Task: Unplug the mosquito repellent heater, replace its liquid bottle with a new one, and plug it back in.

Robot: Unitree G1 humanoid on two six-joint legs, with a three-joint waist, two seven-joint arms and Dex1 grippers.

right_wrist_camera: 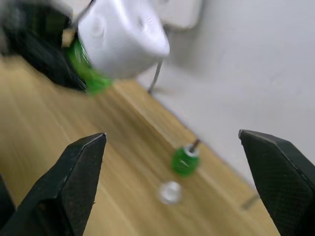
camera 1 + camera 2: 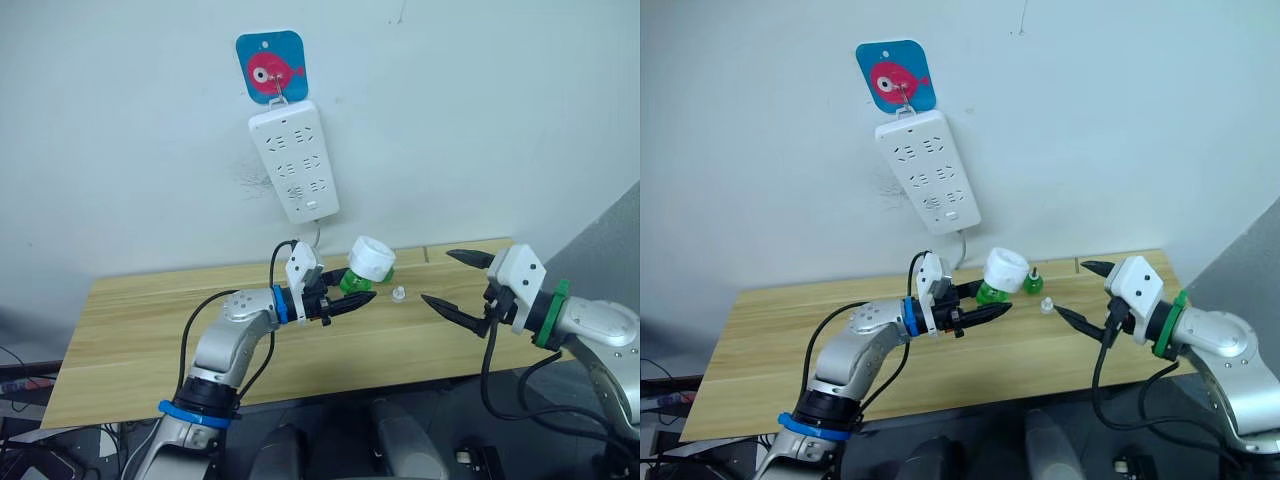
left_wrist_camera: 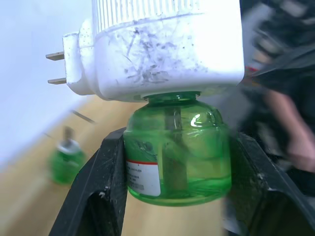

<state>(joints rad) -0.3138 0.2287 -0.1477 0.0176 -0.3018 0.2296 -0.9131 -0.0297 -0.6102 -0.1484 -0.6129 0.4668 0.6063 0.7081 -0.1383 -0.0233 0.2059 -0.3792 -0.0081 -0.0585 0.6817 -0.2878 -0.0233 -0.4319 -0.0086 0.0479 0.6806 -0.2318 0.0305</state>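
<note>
left eye view: left claw raised over table, clamped on heater's green bottle; right claw wide open, empty.

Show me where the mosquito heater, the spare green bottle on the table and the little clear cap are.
mosquito repellent heater (image 2: 370,257), left eye view, on its white body.
spare green bottle (image 2: 1034,282), right eye view, on its green body.
clear cap (image 2: 1047,305), right eye view, on its top.

I saw a long white multi-socket power strip hanging on the pale far wall from a blue square hook plate with a pink fish, above a light wooden tabletop.
</note>
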